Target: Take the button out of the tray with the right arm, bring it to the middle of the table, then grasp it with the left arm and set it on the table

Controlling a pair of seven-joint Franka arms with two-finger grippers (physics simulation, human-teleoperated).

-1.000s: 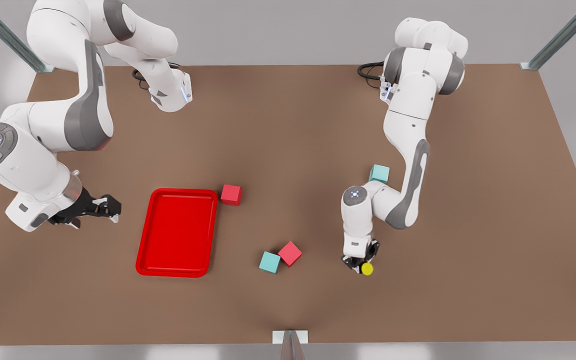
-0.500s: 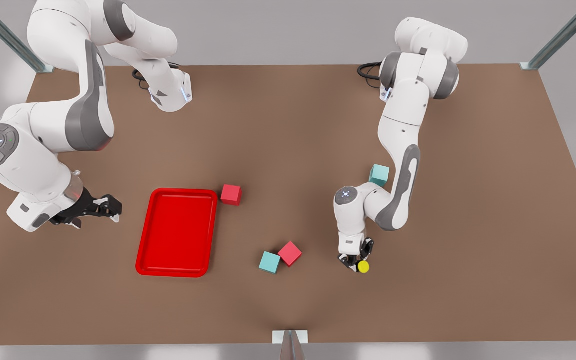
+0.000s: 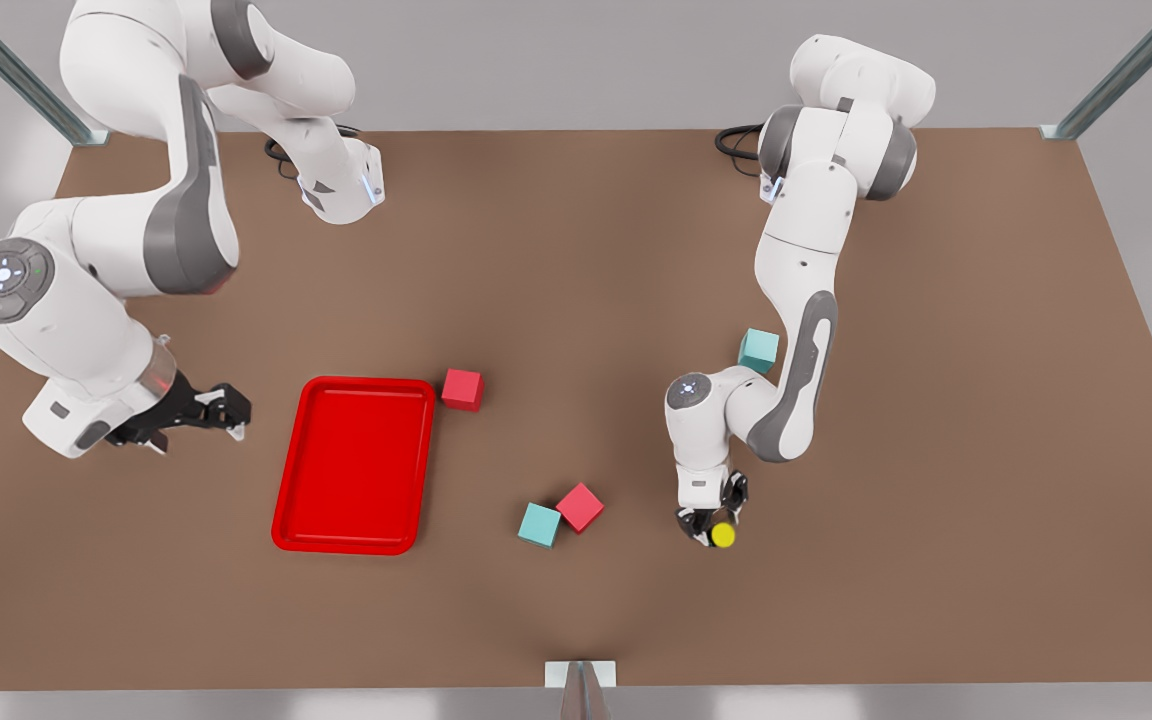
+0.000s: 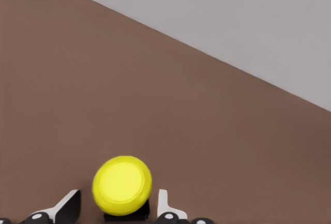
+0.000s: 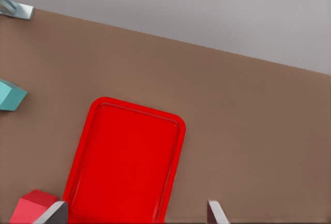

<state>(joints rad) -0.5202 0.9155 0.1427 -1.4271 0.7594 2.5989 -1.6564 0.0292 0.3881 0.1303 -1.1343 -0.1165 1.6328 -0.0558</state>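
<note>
Left gripper [image 3: 714, 530] well off tray [image 3: 354, 465], fingers open around button [image 3: 723, 535], low for set-down on table [image 3: 576, 250]. Right gripper [image 3: 221, 412] beside tray, fingers wide, waiting.

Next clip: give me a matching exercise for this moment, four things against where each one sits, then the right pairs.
Things:
1. button
2. tray
3. left gripper
4. right gripper

Places:
A. at the front view's left, beside the tray, fingers apart, holding nothing
B. on the table, left of middle in the front view, nothing in it
C. between the left gripper's fingers, right of the paired teal cube and red cube
D. low over the table, right of middle in the front view, fingers either side of the button

Pairs: 1-C, 2-B, 3-D, 4-A
</note>
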